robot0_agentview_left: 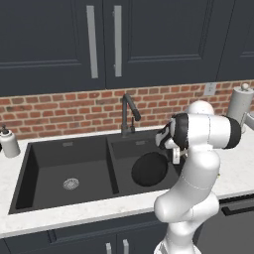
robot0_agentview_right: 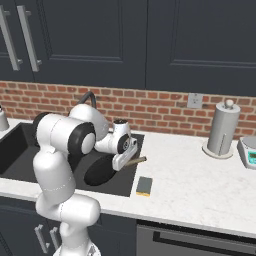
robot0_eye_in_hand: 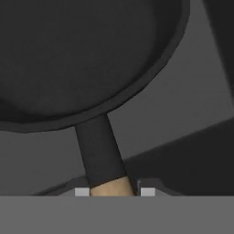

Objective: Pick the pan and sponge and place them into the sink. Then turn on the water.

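One round matte pan [robot0_agentview_left: 149,169], wooden-handled, in sink [robot0_agentview_left: 69,163].

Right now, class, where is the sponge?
The sponge lies flat on the white counter, just right of the sink, in the right base view.

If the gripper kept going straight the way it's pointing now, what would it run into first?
Most likely the pan: its handle already runs between the gripper fingertips, with the sink floor just behind it, though depth is hard to judge.
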